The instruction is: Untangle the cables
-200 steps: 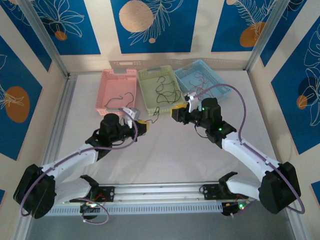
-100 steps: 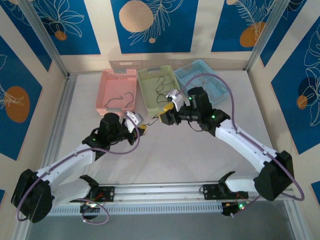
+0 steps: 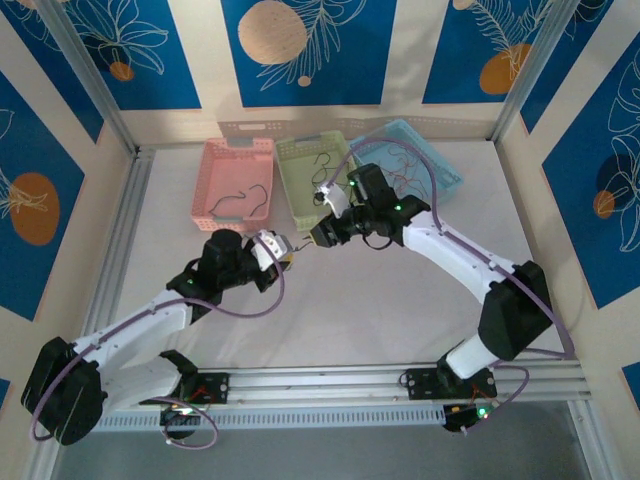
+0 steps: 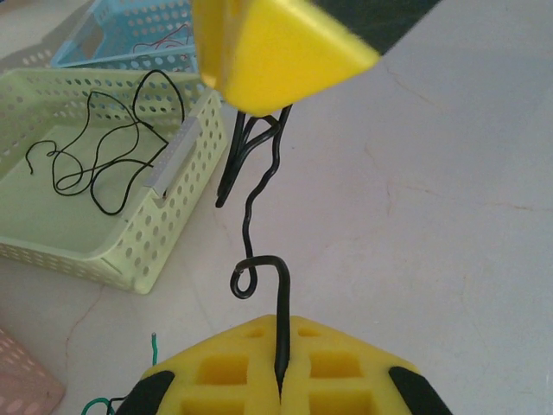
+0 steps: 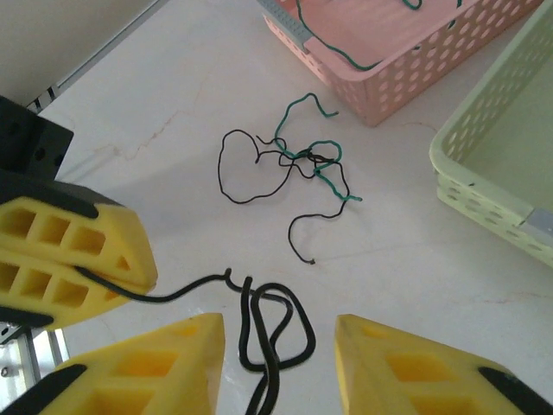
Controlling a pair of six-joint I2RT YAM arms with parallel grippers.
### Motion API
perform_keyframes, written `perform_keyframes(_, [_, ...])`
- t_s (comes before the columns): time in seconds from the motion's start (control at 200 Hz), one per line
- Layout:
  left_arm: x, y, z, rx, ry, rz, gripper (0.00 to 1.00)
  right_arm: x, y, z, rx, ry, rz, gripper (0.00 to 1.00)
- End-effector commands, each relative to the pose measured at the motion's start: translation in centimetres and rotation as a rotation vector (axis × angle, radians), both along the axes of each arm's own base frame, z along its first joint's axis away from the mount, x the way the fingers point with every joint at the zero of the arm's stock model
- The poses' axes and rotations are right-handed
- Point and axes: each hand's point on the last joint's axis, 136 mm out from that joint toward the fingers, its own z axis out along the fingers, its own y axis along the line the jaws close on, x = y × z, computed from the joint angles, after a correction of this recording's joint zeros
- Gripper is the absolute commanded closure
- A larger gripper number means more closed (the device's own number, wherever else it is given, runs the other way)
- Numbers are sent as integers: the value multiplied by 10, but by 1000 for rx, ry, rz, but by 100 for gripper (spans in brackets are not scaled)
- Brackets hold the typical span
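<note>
Nearest the arm bases, the left gripper (image 4: 278, 376) is shown clamped on one end of a black cable (image 4: 249, 216). Just beyond it, the right gripper (image 5: 278, 333) has been swung across from the blue basket (image 3: 435, 150) within the last second. Its fingers are held apart around that cable's loops, and no grip is yet made. A knot of green and black cables (image 5: 302, 160) is left on the table (image 5: 155, 95) before the pink basket (image 5: 415, 60). A two-handed pull is judged to be in preparation.

Baskets (image 3: 238, 146), tangled cables (image 5: 315, 161) on table (image 3: 380, 310)
</note>
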Motion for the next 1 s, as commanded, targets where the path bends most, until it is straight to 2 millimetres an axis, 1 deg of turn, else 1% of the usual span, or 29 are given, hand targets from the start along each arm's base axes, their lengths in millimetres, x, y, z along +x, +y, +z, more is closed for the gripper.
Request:
perform_keyframes(0.0, [-2,0,1,31,-59,-15,100,-7,6,0,-13,46,35,64])
perform_keyframes(0.06, [-3,0,2,33,-65,-17,100,-8,8,-3,-23,56,41,68])
perform_keyframes(0.18, [-3,0,2,35,-67,-13,100,-9,9,-10,-46,72,48,79])
perform_keyframes(0.25, [-3,1,2,35,-69,-12,100,-10,8,-13,-55,76,49,83])
perform_keyframes(0.34, [-4,0,2,34,-71,-13,100,-10,8,-12,-54,66,48,90])
perform_keyframes(0.43, [-3,1,0,39,-66,-4,100,-9,6,-9,-54,43,35,99])
perform_keyframes(0.51, [-2,2,-1,37,-63,5,100,-4,2,-4,-52,4,-1,100])
perform_keyframes(0.595, [-4,2,-1,28,-60,5,100,5,-3,10,-18,-72,-57,100])
perform_keyframes(0.665, [-6,2,-2,19,-59,2,100,13,-9,26,34,-141,-123,100])
perform_keyframes(0.725, [-7,2,-3,14,-59,3,100,21,-16,43,109,-193,-206,100])
perform_keyframes(0.74, [-7,2,-3,13,-59,3,100,24,-19,50,133,-211,-230,100])
perform_keyframes(0.815, [-9,1,-5,12,-55,1,100,33,-33,68,261,-240,-358,100])
perform_keyframes(0.85, [-9,1,-5,9,-52,0,100,34,-38,80,336,-259,-397,100])
perform_keyframes(0.88, [-9,1,-6,9,-50,0,100,32,-43,83,390,-265,-423,100])
perform_keyframes(0.895, [-10,1,-6,8,-50,-1,100,32,-46,89,424,-276,-438,100])
perform_keyframes(0.925, [-11,0,-6,6,-48,-7,100,32,-51,91,470,-276,-474,100])
perform_keyframes(0.97, [-12,0,-5,2,-50,-12,100,32,-60,98,534,-292,-522,100])
perform_keyframes(0.995, [-13,-1,-5,-1,-50,-14,100,33,-65,98,557,-291,-554,100])
